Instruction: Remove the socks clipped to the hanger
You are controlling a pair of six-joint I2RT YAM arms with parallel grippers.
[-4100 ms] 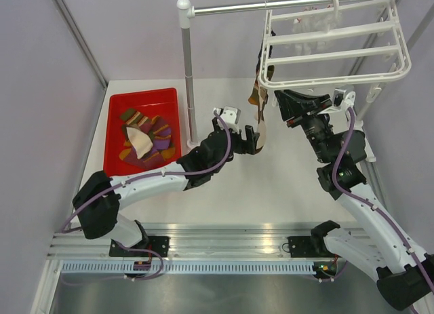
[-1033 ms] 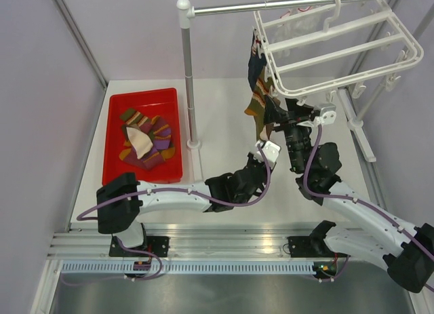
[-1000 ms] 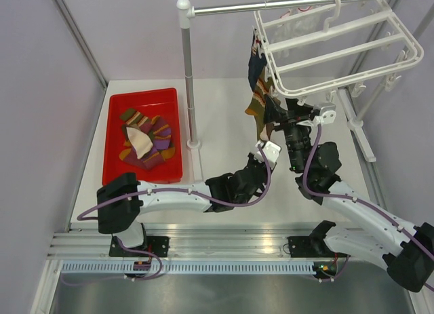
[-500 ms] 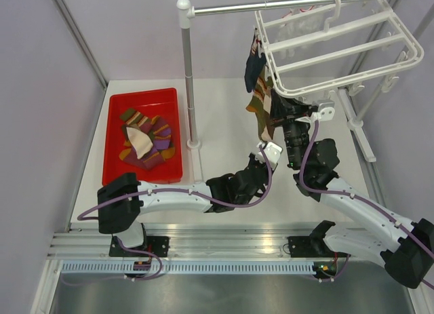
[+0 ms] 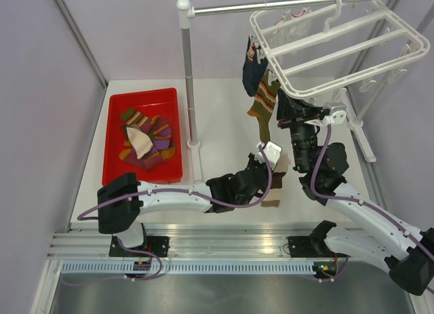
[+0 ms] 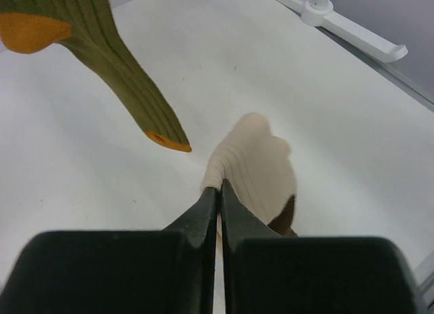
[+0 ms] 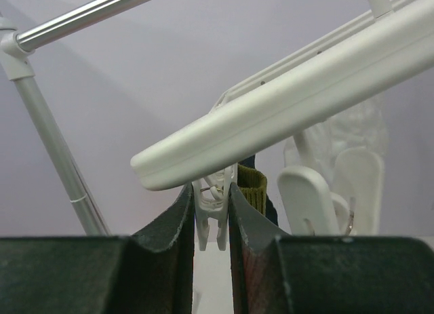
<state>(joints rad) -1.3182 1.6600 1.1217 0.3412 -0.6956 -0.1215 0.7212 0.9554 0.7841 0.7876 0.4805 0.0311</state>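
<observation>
The white hanger point(image 5: 352, 51) hangs tilted from the metal pole, its frame edge point(image 7: 305, 97) close above my right gripper. A dark navy sock point(image 5: 253, 68) and an olive sock with orange stripes point(image 5: 266, 100) stay clipped at its left edge. My right gripper point(image 5: 282, 101) is shut on a small white clip point(image 7: 211, 216) under the frame, with the olive sock's cuff point(image 7: 252, 188) just behind. My left gripper point(image 5: 270, 169) sits low over the table, shut on the brown-and-cream sock point(image 6: 256, 171), whose lower end hangs above the table point(image 5: 271, 202). The olive sock's toe point(image 6: 129, 83) dangles above it.
A red bin point(image 5: 115, 166) at the left holds several loose socks. The pole stand's upright point(image 5: 188, 70) rises between bin and hanger, and its white foot point(image 6: 352, 30) lies on the table at the right. Grey walls close in both sides.
My right gripper closed onto the clip. The brown-and-cream sock came off the hanger and now hangs from my left gripper. The hanger swung a little left.
</observation>
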